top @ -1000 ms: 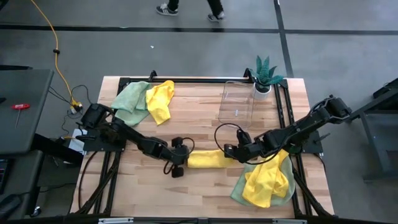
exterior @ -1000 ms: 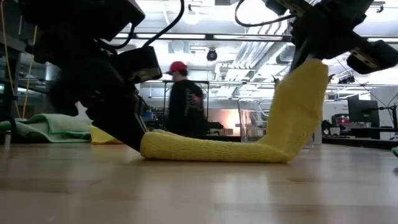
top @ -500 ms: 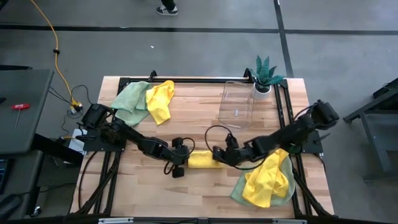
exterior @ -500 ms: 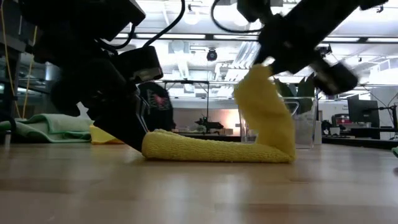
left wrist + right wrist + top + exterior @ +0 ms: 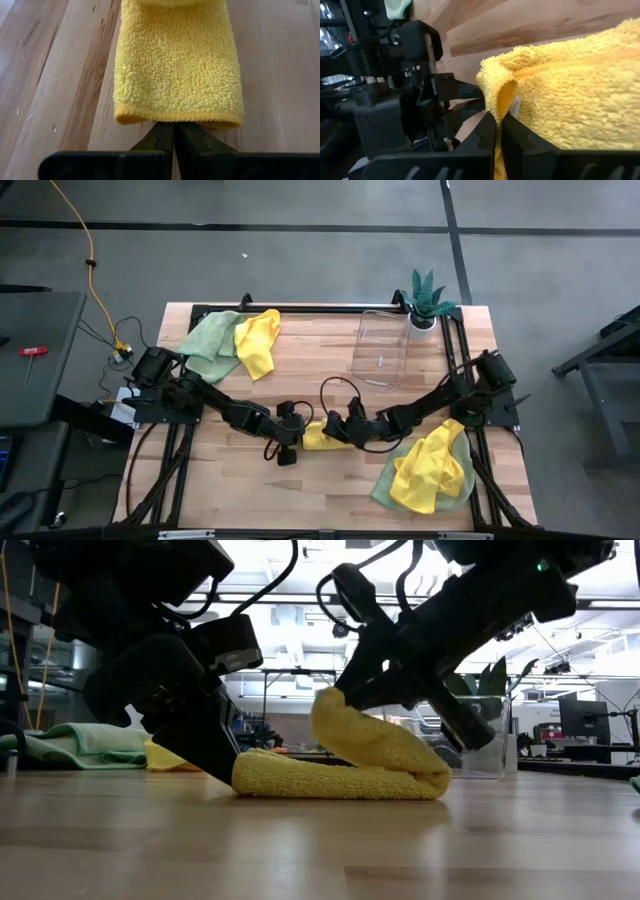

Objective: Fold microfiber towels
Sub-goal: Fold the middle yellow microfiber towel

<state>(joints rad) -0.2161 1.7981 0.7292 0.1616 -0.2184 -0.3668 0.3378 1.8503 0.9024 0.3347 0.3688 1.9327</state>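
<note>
A yellow microfiber towel (image 5: pixel 322 437), folded into a narrow strip, lies near the table's middle. Its right half (image 5: pixel 385 745) arches back over the half lying on the wood (image 5: pixel 330 783). My left gripper (image 5: pixel 297 432) is shut at the strip's left end. My right gripper (image 5: pixel 334 426) is shut on the raised end, just right of the left gripper and a little above the lying half. More towels lie in two heaps: green and yellow (image 5: pixel 238 340) at the far left, yellow on green (image 5: pixel 428 470) at the near right. My left gripper meets the strip's left end edge (image 5: pixel 175 119) with shut fingers, slanting down from the table's left and lying along the strip. The hem covers the fingertips, so which layers they have does not show. That end rests on the table. My right gripper pinches the towel's free end at its hemmed edge (image 5: pixel 501 97) between its two fingers, coming from the table's right, slanting down. That end is lifted clear. The cloth curves slack from it down to the fold (image 5: pixel 435 780) on the table.
A clear plastic bin (image 5: pixel 383 345) and a small potted plant (image 5: pixel 426 302) stand at the far right. Bare wood (image 5: pixel 320 370) lies beyond the strip toward the far edge. The two grippers stand close together.
My right gripper has gone toward the table's left edge and down, tipping forward, still shut on the towel's end. That end, held upright above the strip's right end a second ago, now arches back over the lying half. The left end has stayed in place.
</note>
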